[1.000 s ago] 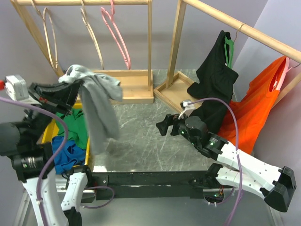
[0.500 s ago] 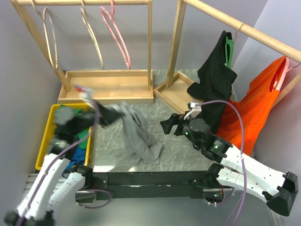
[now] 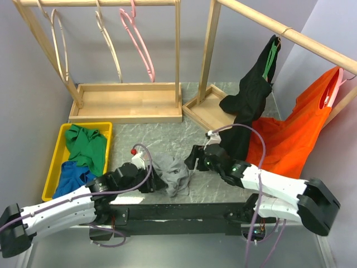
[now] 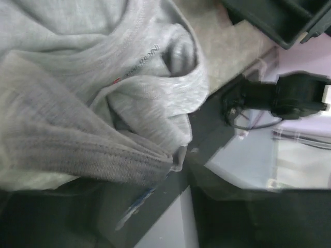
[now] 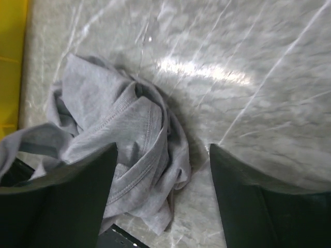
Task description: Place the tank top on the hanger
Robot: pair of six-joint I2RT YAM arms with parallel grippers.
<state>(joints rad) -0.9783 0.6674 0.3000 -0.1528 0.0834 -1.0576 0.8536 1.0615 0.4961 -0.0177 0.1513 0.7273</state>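
Observation:
The grey tank top lies crumpled in a heap on the marble table near its front edge. My left gripper sits low at the heap's left side. In the left wrist view the grey cloth fills most of the frame, and the dark finger shapes at the bottom stand apart with nothing pinched between them. My right gripper hovers open at the heap's right side; its wrist view shows the tank top lying under and between its fingers. The pink hanger hangs empty on the left rack.
Two cream hangers hang beside the pink one above a wooden rack base. A yellow bin at the left holds green and blue garments. A black garment and an orange garment hang on the right rack.
My left arm swung down from high on the left, carrying the tank top to the table front, and its jaws opened. The right gripper moved down beside the heap and narrowed a little.

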